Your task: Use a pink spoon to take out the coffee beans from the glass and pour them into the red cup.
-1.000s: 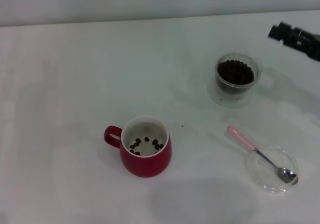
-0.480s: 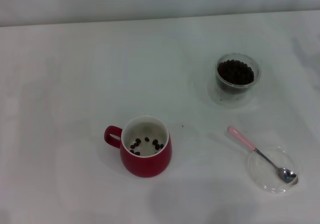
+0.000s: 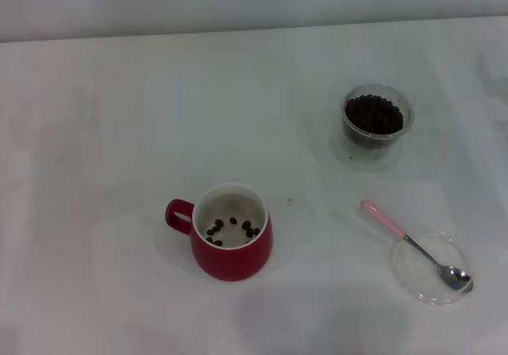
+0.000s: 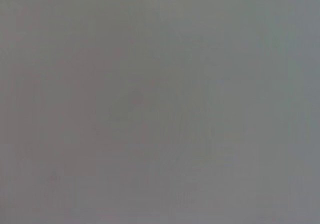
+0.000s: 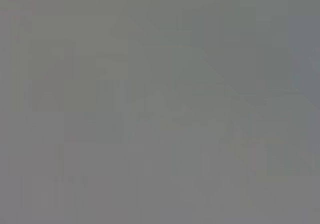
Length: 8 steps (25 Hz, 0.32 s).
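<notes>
On the white table the red cup stands upright toward the near left of the scene, its loop handle pointing to the robot's left. Its cream inside holds a few coffee beans scattered on the bottom. The glass stands upright well apart from the cup, farther back and to the right, and it is filled nearly to the rim with a dark heap of beans. The spoon lies near the front right, nearer than the glass and well to the right of the cup. Its metal bowl rests in a flat clear dish, its neck crosses the dish's rim, and its pink handle reaches out onto the table, angled back and to the left, toward the gap between cup and glass. One tiny dark speck sits on the table just right of the cup. Neither the left gripper nor the right gripper appears in the head view, and both wrist views show only a plain grey field, so whether their fingers are spread or closed cannot be told. Nothing touches the spoon, the cup or the glass.
</notes>
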Tool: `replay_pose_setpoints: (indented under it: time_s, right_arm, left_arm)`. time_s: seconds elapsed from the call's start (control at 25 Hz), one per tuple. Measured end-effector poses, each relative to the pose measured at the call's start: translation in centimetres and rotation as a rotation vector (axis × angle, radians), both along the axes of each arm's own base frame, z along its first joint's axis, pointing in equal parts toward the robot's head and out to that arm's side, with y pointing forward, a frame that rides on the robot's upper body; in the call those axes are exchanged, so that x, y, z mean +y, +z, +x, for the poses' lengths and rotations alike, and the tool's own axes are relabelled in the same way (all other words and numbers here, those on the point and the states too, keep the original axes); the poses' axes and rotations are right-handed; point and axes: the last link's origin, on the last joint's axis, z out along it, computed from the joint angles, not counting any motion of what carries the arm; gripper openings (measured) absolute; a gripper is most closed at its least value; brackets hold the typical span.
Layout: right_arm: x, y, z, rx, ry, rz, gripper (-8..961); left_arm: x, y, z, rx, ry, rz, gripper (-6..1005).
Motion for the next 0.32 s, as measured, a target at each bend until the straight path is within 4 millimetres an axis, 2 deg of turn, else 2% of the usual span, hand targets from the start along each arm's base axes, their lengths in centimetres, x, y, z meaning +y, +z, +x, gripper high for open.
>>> replay_pose_setpoints:
  time_s: [0.32]
  right_arm:
    - [0.2,0.0,0.0,-0.002,-0.007,-0.004,872]
  left_arm:
    - [1.5,0.0,0.7,0.029,-0.001,-0.037,800]
